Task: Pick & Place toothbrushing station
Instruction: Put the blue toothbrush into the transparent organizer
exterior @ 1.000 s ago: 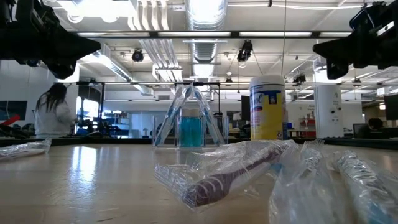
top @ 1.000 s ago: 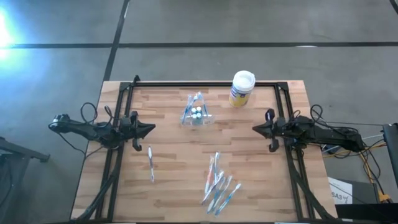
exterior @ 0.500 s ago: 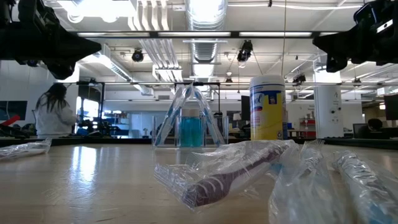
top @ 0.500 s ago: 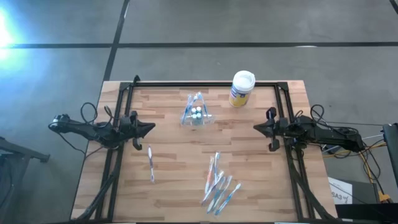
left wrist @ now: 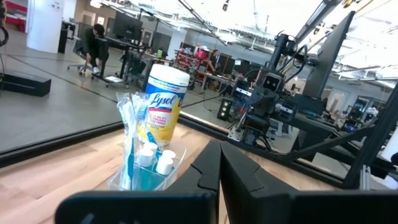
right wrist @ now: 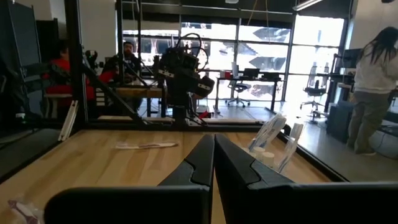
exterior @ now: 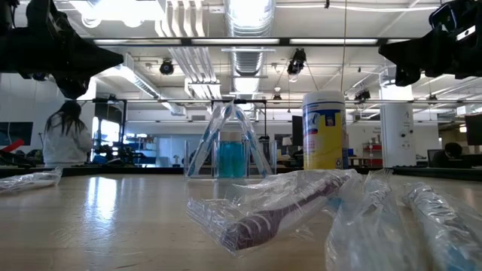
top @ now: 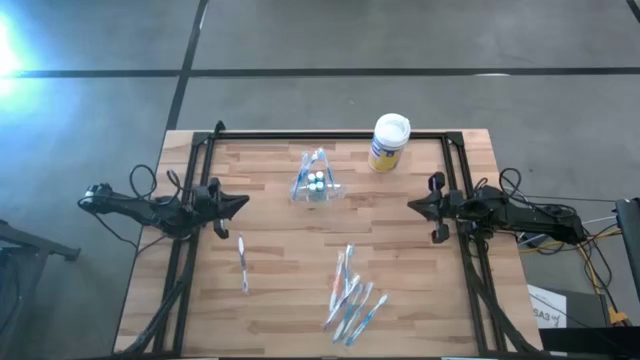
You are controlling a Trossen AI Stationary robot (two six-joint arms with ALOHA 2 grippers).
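Sitting upright mid-table, the clear holder (top: 315, 183) is a bit nearer the left gripper (top: 240, 204); fingers pressed together, holding nothing.

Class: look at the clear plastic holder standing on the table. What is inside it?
The clear holder contains wrapped toothbrushes and small white-capped items over something blue. What the blue thing is cannot be told.
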